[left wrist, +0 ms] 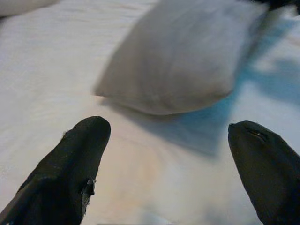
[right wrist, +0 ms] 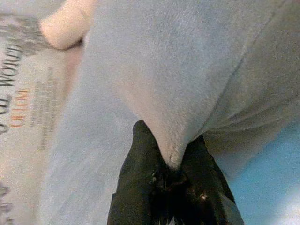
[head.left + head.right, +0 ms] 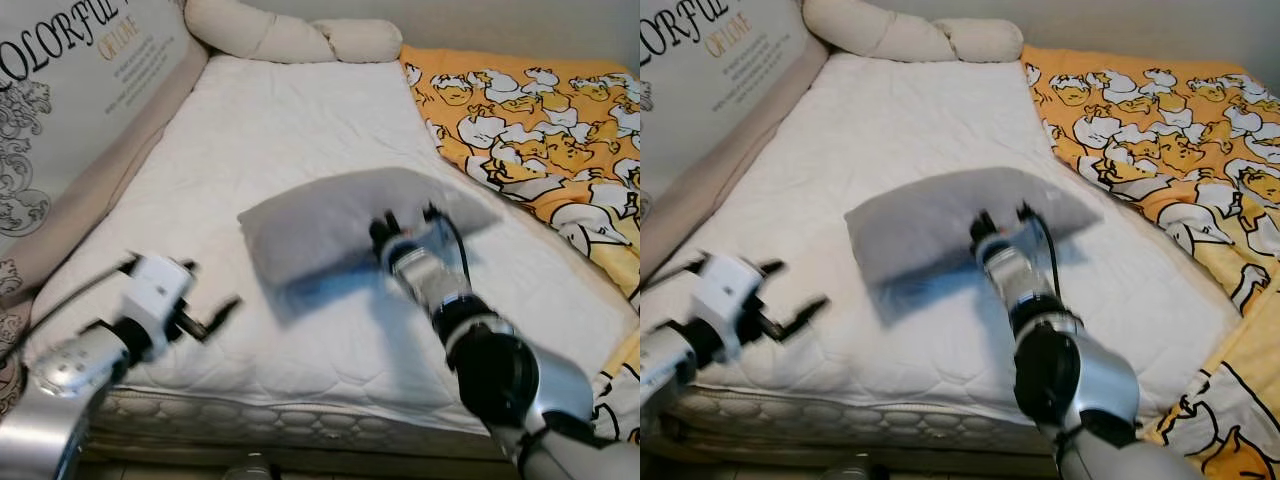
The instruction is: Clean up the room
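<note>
Right gripper [image 2: 171,161]: fingers pinched on a fold at the near edge of the grey pillow [image 3: 330,225]. The pillow is at the middle of the white mattress [image 3: 270,130], its near edge raised. Left gripper [image 1: 168,159]: fingers spread wide, above the mattress, near the pillow's left corner. Yellow duck-print quilt [image 3: 540,120]: along the mattress's right side.

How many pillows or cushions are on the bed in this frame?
3. A grey pillow at mid-mattress, pinched at its edge by the right gripper; two cream cushions at the head of the bed, one nearer the wall panel, one beside the duck-print blanket. The blanket may hide others.
</note>
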Controlling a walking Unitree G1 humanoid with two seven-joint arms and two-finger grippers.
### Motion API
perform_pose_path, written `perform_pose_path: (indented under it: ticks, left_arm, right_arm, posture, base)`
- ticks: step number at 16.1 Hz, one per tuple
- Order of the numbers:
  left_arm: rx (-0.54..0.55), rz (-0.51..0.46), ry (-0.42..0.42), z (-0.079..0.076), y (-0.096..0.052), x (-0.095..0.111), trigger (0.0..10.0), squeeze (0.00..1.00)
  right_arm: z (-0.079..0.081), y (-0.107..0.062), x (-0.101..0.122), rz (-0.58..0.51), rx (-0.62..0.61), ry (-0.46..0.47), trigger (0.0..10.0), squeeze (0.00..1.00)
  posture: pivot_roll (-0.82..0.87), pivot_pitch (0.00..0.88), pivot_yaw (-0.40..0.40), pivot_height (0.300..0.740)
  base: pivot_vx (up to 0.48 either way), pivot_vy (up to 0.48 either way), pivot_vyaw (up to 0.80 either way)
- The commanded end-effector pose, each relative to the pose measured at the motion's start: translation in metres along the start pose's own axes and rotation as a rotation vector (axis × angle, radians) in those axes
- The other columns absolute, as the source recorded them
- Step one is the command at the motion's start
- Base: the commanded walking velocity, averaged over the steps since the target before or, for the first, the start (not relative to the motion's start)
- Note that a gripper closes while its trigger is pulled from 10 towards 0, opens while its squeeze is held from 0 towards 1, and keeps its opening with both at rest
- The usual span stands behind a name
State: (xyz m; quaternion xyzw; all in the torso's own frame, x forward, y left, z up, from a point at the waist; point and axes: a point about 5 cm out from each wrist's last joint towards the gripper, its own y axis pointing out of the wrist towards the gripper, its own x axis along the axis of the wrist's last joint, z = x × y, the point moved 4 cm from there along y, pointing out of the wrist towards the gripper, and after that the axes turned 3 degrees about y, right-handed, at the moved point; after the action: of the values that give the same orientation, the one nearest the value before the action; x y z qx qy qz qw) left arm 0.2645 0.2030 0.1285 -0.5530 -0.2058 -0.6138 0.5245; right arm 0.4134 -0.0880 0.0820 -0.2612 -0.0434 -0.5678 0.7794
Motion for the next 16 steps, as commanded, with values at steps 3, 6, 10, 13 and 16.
perform_pose_path:
  ticks: [3,6,10,13,16]
  left_arm:
    - [0.346,-0.092,-0.049,0.06,-0.003,0.018,10.0,0.0]
    - [0.531,-0.131,-0.092,0.093,-0.018,0.022,10.0,0.0]
    - [0.555,-0.136,-0.095,0.098,-0.014,0.022,10.0,0.0]
    - [0.566,-0.132,-0.095,0.1,-0.013,0.021,10.0,0.0]
    - [0.514,-0.14,-0.139,0.093,-0.002,0.021,10.0,0.0]
  right_arm:
    - [0.068,0.001,-0.012,0.158,0.254,-0.349,0.0,0.0]
    - [0.094,-0.006,0.015,0.168,0.388,-0.271,0.0,0.0]
    - [0.132,-0.034,0.044,0.252,0.725,-0.192,0.0,0.0]
    - [0.118,-0.055,0.054,0.322,0.869,-0.154,0.0,0.0]
    - [0.05,-0.058,0.042,0.424,0.736,-0.147,0.0,0.0]
  posture:
    - [0.19,0.0,-0.046,0.74]
    - [0.18,0.0,-0.039,0.74]
    - [0.15,0.0,-0.015,0.74]
    - [0.14,0.0,-0.006,0.74]
    - [0.12,0.0,0.005,0.74]
  base:
    - [0.0,0.0,0.0]
    - [0.0,0.0,0.0]
    - [0.0,0.0,0.0]
    - [0.0,0.0,0.0]
    - [0.0,0.0,0.0]
